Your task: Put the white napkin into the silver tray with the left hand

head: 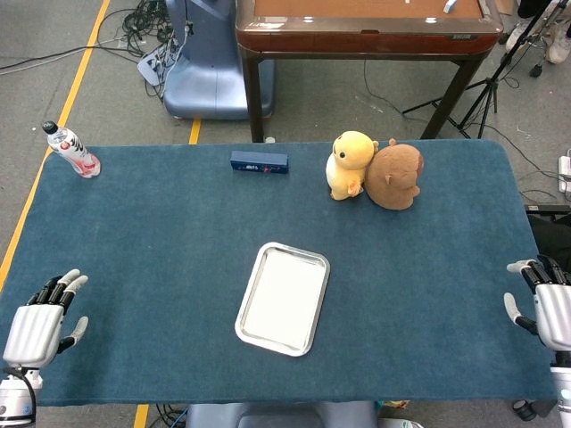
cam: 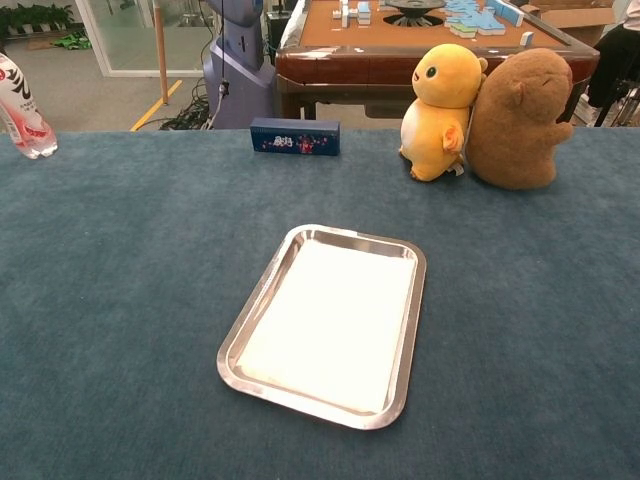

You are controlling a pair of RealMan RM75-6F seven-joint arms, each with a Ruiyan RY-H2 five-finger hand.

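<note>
Since the white napkin lies flat inside the silver tray in the middle of the blue table, the job looks done, I think. The left hand is at the near left edge, far from the tray, with fingers apart and nothing in it, and the right hand is at the far right edge, empty too. The best thing now is for both hands to keep away from the tray, so the napkin is not bumped.
</note>
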